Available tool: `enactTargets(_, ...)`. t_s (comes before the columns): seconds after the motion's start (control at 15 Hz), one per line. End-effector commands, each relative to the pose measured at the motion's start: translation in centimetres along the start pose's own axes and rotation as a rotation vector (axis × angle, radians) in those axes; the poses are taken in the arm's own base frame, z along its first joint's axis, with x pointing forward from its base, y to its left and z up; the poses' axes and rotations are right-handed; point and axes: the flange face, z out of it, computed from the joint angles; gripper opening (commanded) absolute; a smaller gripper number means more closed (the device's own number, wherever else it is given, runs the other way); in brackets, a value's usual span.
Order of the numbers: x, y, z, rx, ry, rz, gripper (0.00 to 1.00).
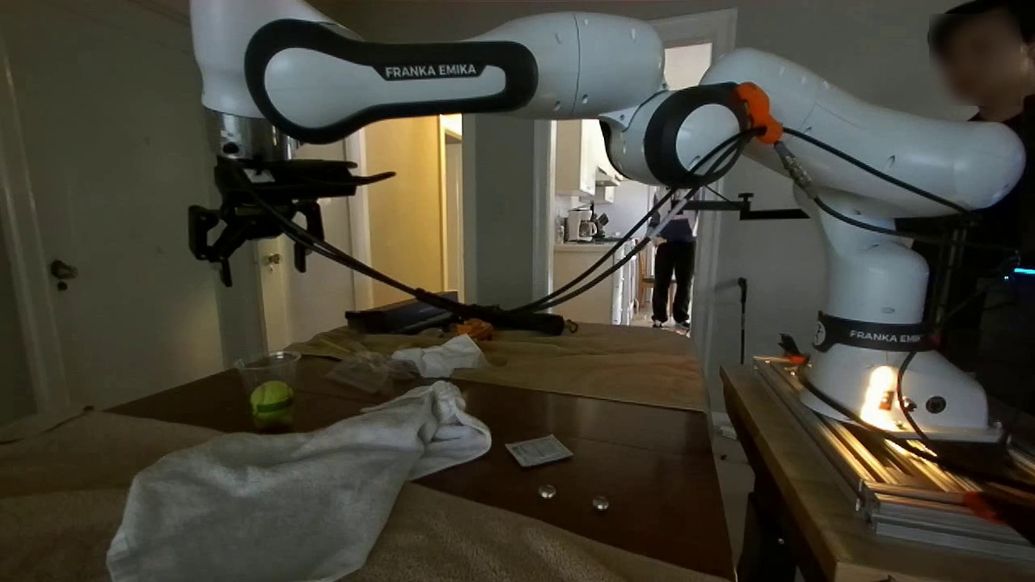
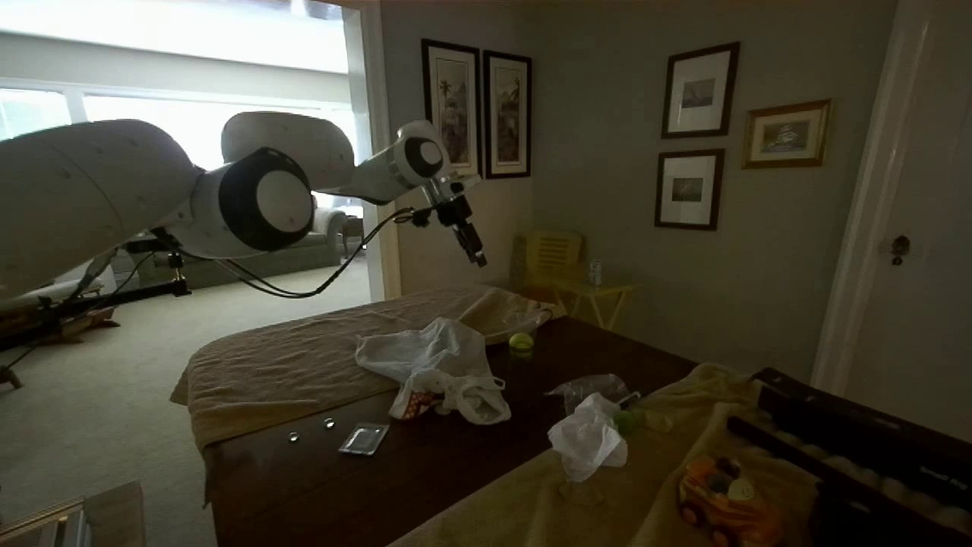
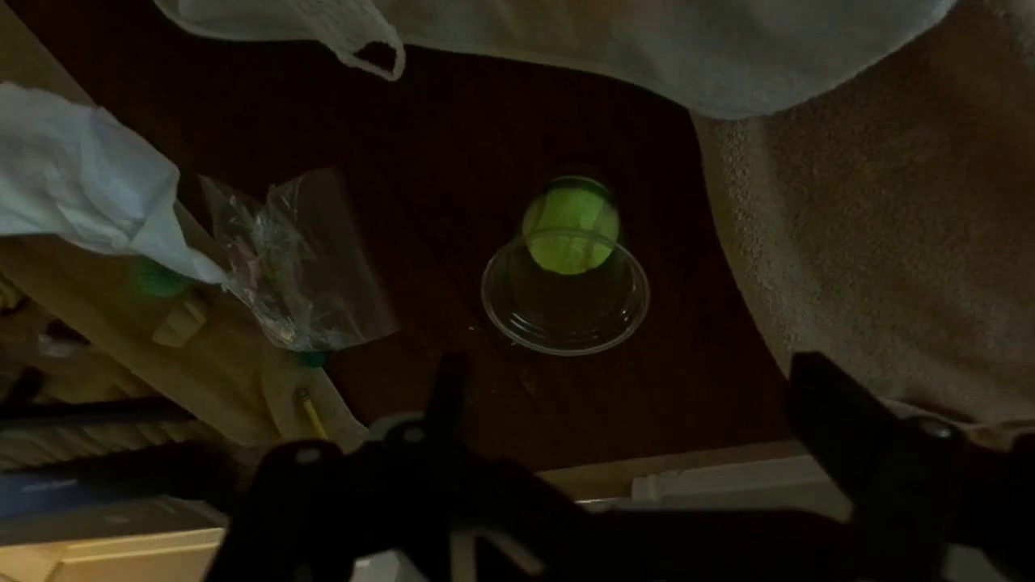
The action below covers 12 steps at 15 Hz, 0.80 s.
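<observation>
"How do the fingers [image 3: 833, 420] stand?"

"Two of them, spread wide, along the bottom of the wrist view; in an exterior view they hang at left, above the counter [image 1: 639, 436]."

"What's nearest them?"

"One clear cup [image 3: 578, 327], just right of centre in the wrist view, one yellow-green ball [image 3: 570, 230] inside."

"And around it?"

"One transparent plastic bag [image 3: 311, 267] left of centre; in an exterior view, two shiny discs [image 1: 547, 491] and one flat packet [image 1: 539, 451] at lower centre, one white bag [image 1: 291, 485] at lower left."
</observation>
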Motion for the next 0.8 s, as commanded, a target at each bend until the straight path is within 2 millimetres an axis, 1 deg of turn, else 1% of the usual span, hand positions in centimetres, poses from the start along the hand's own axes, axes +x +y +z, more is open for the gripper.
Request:
enactTargets(0.0,-0.2,-0.4,0.0,-0.011,0.035,-0.179,1.0)
enactTargets(0.13,-0.1,0.0,0.2,-0.007,0.005,-0.123,1.0)
enactTargets(0.4,-0.2,-0.1,0.5,-0.012,0.004,-0.142,1.0)
enactTargets(0.53,1.4,1.1,1.0,0.005,0.007,-0.138,1.0)
enactTargets(0.67,4.0,2.7,1.8,0.08,0.024,-0.154,1.0)
enactTargets(0.73,4.9,3.4,2.2,0.112,0.027,-0.147,1.0)
